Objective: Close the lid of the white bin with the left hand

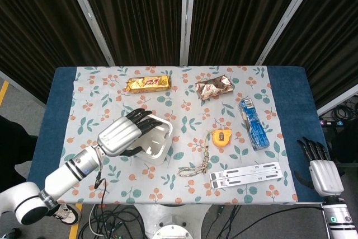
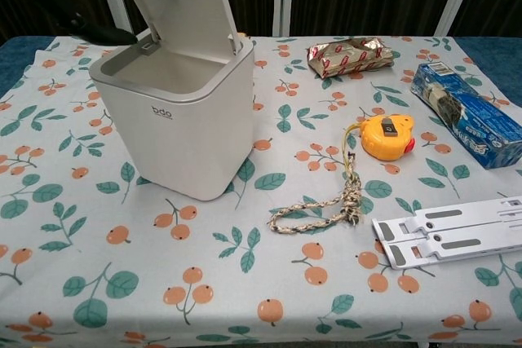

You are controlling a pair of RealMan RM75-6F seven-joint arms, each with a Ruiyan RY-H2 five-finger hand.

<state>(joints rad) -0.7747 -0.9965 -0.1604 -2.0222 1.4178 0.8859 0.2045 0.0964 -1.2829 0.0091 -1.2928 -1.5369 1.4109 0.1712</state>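
The white bin (image 1: 161,143) (image 2: 175,120) stands left of centre on the floral cloth. Its lid (image 2: 174,4) is hinged at the far side and leans forward over the opening, partly lowered. My left hand (image 1: 120,134) hovers over the bin's left side with its dark fingers (image 1: 142,120) stretched out across the rim, holding nothing. In the chest view only dark fingertips (image 2: 94,33) show, left of the lid; whether they touch it I cannot tell. My right hand (image 1: 319,173) hangs off the table's near right corner, fingers apart and empty.
A gold snack packet (image 1: 147,83) and a red-silver packet (image 1: 213,88) lie at the far side. A blue pack (image 1: 253,122), a yellow tape measure (image 1: 222,137), a braided rope (image 1: 198,163) and a white folding stand (image 1: 246,173) lie right of the bin.
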